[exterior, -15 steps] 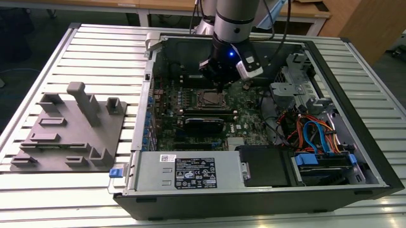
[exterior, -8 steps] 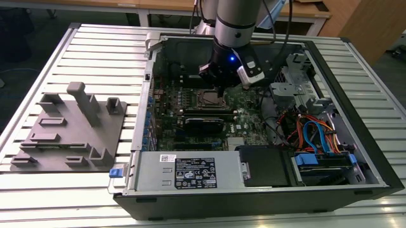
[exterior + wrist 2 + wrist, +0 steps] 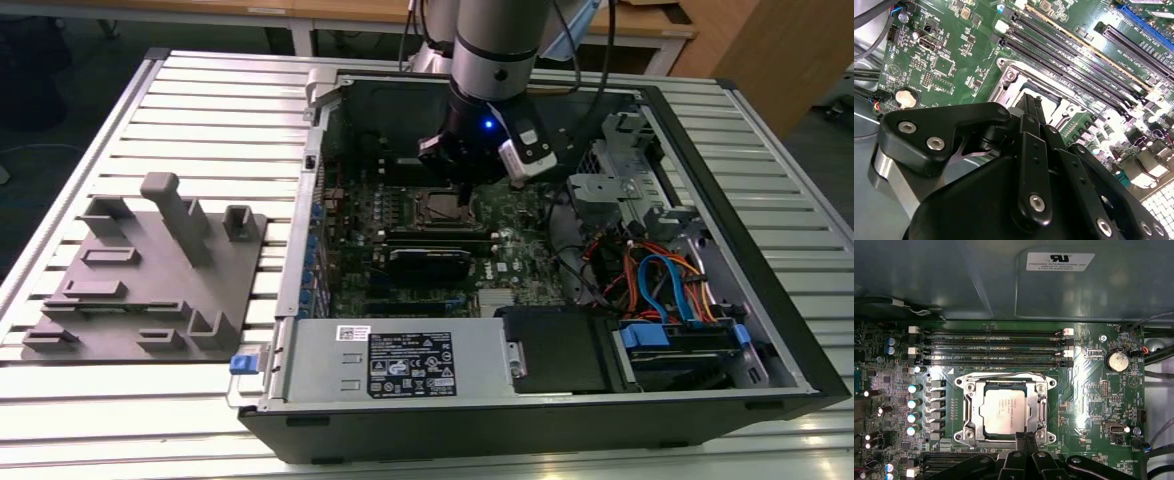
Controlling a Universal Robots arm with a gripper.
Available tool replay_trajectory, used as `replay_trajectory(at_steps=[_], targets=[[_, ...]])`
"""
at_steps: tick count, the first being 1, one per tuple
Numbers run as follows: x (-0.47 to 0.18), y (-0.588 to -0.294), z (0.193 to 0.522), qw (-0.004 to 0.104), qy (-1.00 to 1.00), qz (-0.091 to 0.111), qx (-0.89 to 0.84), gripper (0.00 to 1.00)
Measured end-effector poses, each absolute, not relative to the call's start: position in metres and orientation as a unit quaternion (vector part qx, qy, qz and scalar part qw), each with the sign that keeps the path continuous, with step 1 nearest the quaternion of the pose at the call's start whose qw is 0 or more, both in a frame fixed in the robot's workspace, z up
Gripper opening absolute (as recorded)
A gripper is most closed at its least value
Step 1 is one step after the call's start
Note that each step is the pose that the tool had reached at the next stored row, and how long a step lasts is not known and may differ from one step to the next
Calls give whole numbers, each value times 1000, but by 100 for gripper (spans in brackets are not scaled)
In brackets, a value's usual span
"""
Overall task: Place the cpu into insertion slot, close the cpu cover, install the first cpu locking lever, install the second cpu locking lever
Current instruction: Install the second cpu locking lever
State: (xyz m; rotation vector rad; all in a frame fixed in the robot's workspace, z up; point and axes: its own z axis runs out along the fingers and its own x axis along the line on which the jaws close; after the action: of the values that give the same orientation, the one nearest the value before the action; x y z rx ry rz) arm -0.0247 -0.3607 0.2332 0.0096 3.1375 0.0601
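The cpu point(image 3: 1002, 411), a silvery square chip, lies flat in the insertion slot point(image 3: 967, 435) on the green board. Around it lies the cpu cover point(image 3: 970, 410), a thin metal frame, down over the chip's edges. A thin wire lever point(image 3: 1004, 375) runs along the far side of the socket. My gripper point(image 3: 1025, 439) hovers just at the socket's near edge, its two black fingers pressed together with nothing between them. In the exterior view the gripper point(image 3: 463, 210) points down at the socket point(image 3: 430, 207) inside the open computer case. In the second wrist view the fingertips point(image 3: 1030, 107) cover part of the socket point(image 3: 1010, 75).
Long black memory slots point(image 3: 994, 346) run beside the socket. A coin battery point(image 3: 1117, 360) sits on the board. The grey power supply box point(image 3: 387, 362) and drive bays with cables point(image 3: 667, 290) fill the case's near side. A grey fixture plate point(image 3: 147, 270) lies on the table at the exterior view's left.
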Motion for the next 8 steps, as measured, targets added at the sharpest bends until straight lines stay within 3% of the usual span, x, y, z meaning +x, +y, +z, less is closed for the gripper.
replay_trajectory(at_steps=[8], targets=[[-25, -362, 232, -3, 1000, 22, 3, 10]])
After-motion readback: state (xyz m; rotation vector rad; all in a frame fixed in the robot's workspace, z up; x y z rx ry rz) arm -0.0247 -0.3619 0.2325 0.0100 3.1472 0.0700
